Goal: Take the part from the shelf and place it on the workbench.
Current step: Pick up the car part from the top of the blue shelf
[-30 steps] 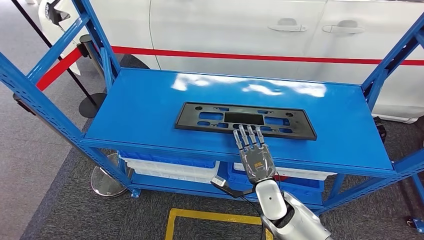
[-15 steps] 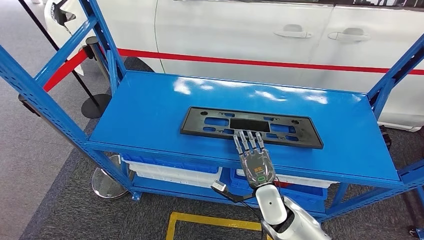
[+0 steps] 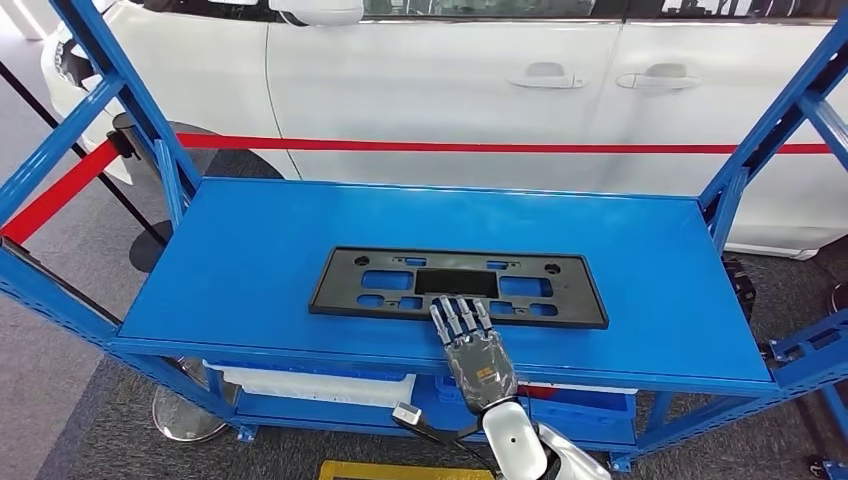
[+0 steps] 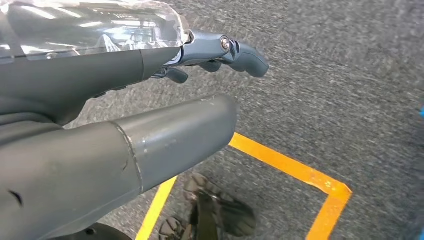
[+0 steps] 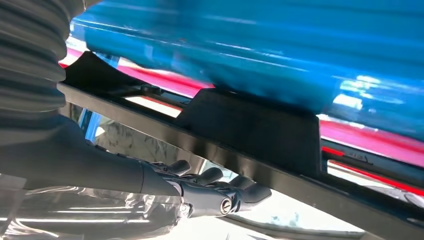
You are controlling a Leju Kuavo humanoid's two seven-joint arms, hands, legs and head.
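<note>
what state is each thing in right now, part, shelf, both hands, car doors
black part: flat on the shelf top, not lifted
right hand: fingers straight, tips over the part's near edge, no grip visible
left hand: holds nothing, over the carpet
blue shelf: top level carries the part
white car doors: closed

One black part [image 3: 458, 286], one blue shelf [image 3: 250, 250], one white car [image 3: 450, 80].
</note>
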